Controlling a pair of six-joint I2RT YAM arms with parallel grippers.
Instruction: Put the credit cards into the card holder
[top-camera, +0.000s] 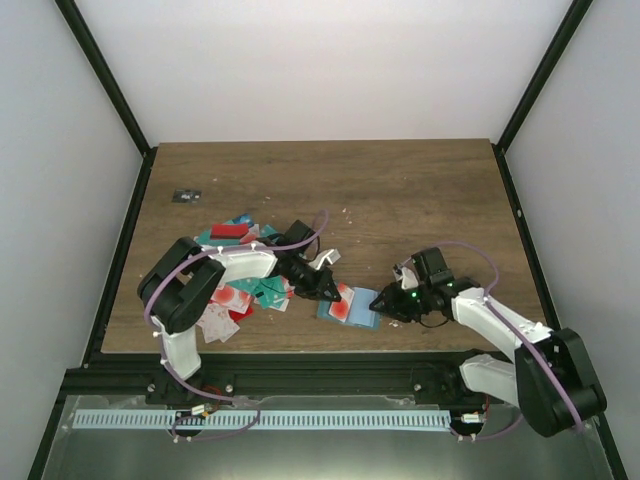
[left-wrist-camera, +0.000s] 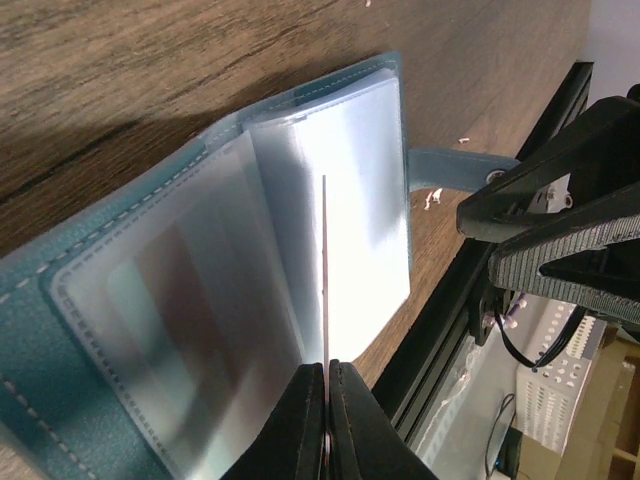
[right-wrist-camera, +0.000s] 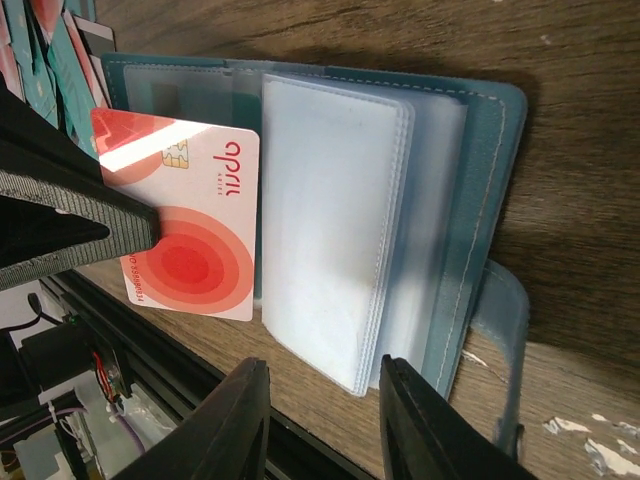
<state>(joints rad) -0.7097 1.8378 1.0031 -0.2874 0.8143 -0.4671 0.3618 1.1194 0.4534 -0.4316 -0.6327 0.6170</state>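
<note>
At the far left of the table (top-camera: 420, 185), near the back edge, a small dark thing (top-camera: 186, 195), too small to name. Nearer the front, a loose heap of cards (top-camera: 228, 300): red, teal, and white with red blotches, lying one over another.

Next, the left gripper (top-camera: 333, 293), stretched rightward from above the heap, jaws pressed together on one card (top-camera: 343, 307). In the left wrist view, both fingers (left-wrist-camera: 300, 425) closed on the near edge of this card (left-wrist-camera: 324, 280), seen edge-on as a thin upright line above the sleeves (left-wrist-camera: 350, 190). In the right wrist view, the same card (right-wrist-camera: 190, 230) white with red circles and a chip, one long side just beside the sleeve stack, over the left half of the holder. Impossible to tell whether any part of it is inside a pocket.

Then the holder (top-camera: 366, 297) itself: teal, lying open and flat on the wood near the front edge, between the two grippers. Inside, a stack of clear sleeves. On the cover's outer side, a small tab (right-wrist-camera: 500, 330).

Last, the right gripper (top-camera: 388, 300), just right of the holder, jaws apart. Between its fingers (right-wrist-camera: 240, 420), in the right wrist view, only the end of the sleeve stack, nothing visibly clamped. Tab outside the right finger.
</note>
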